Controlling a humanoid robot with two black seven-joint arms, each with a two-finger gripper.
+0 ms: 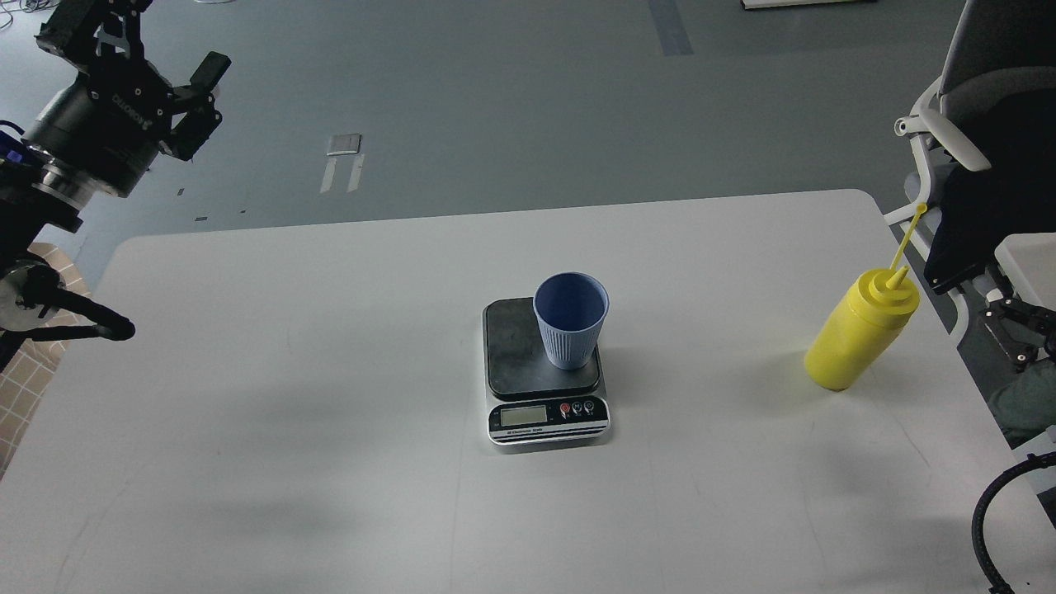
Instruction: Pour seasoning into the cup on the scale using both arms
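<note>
One pale grey bench point(330, 462) with rounded far corners fills most of the head view, matte and bare apart from faint scuffs. Beyond its far edge runs a grey-blue floor point(511, 107) with tape marks. At right, beside the bench, a grey and white office chair point(965, 107), cut off by the frame.

My left arm comes in at upper left, held well above and away from the bench. Left pincer point(140, 45): released, fingers spread wide, holding nothing; its upper finger runs out of the frame top. A black cable loop hangs below that arm at the left edge.

Scale point(544, 371) sits near the bench centre, dark platform behind, silver front facing me, with an LCD and small buttons, one red. Display reading too small to make out.

Cup point(571, 320), dusty blue and ribbed, stands upright on the right rear part of the platform. I cannot see anything inside it from here.

Seasoning point(858, 334), yellow squeeze bottle, stands on the bench near its right edge, well apart from the scale, nozzle up, thin tether reaching up and right.

Right pincer point(1019, 330): only a dark fragment shows at the right edge, past the bench, near the bottle but not touching it. I cannot tell whether it is released or clenched.
</note>
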